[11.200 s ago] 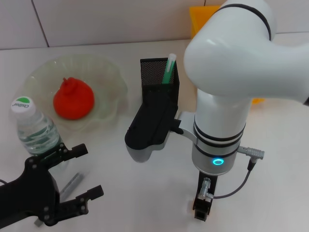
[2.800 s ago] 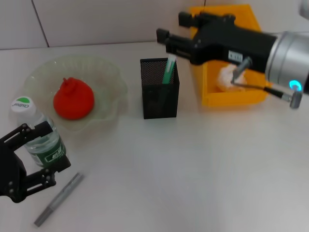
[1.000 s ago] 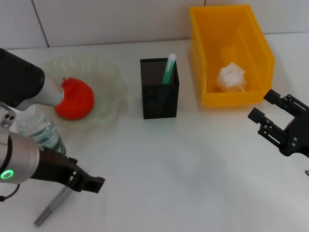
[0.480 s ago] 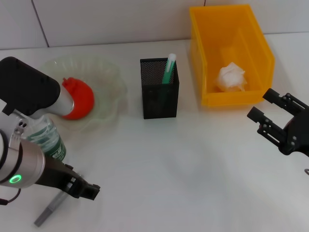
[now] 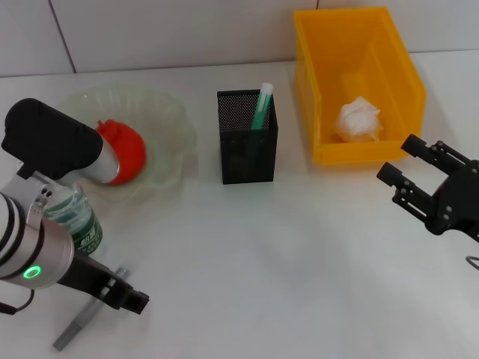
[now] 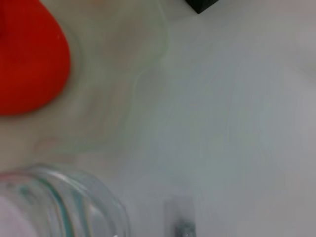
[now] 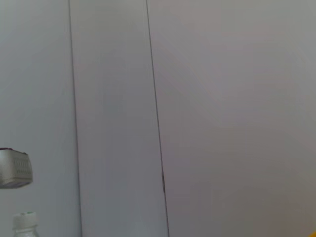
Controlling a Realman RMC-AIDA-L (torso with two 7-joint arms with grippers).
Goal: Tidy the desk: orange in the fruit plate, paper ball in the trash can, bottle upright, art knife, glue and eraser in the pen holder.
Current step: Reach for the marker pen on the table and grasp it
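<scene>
Lowered further, left gripper, spread unclear, hangs just beside the art knife

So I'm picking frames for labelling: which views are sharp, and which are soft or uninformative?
Head view: evenly lit and sharp on the pen holder and trash can. Left wrist view: too close, so the orange, bottle and fruit plate are blurred. Right wrist view: mostly blank wall.

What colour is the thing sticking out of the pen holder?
Green with a white top, poking out of the black mesh pen holder; the head view shows it best.
</scene>
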